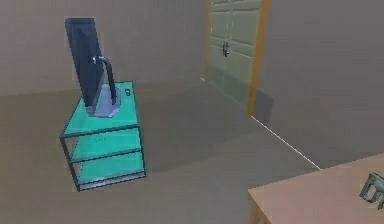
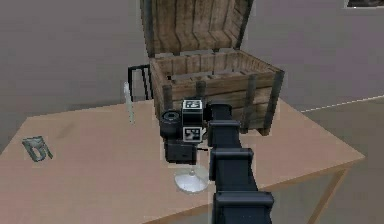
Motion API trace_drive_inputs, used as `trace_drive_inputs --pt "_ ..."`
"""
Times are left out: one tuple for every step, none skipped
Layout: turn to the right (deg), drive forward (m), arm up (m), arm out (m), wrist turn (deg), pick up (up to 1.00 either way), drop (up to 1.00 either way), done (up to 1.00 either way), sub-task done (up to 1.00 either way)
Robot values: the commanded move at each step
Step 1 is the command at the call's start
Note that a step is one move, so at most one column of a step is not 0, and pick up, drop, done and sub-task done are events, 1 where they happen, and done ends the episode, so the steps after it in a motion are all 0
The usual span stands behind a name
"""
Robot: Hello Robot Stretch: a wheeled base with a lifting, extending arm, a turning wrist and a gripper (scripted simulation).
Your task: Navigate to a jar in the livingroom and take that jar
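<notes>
In the arm side view my arm's dark bar rises from the bottom edge over a wooden table point(image 2: 90, 170). Its two white marker squares stand near the middle, with the gripper point(image 2: 178, 152) just left of them and pointing down at the tabletop. A small pale, glassy round thing point(image 2: 190, 182), which may be the jar, sits on the table right at the gripper's end. I cannot tell whether the gripper holds anything. A thin pale upright thing point(image 2: 128, 100) stands farther back on the table.
A big wooden crate point(image 2: 215, 75) with its lid up stands on the table's far side. A small grey object point(image 2: 38, 148) point(image 1: 372, 187) lies near the table's end. Ahead, a TV point(image 1: 90, 65) rests on a teal shelf stand point(image 1: 105, 145), with bare floor leading to a door point(image 1: 235, 45).
</notes>
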Motion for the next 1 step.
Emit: trace_drive_inputs --pt "0.0 0.0 -0.3 0.0 0.0 0.0 0.0 0.0 0.0"
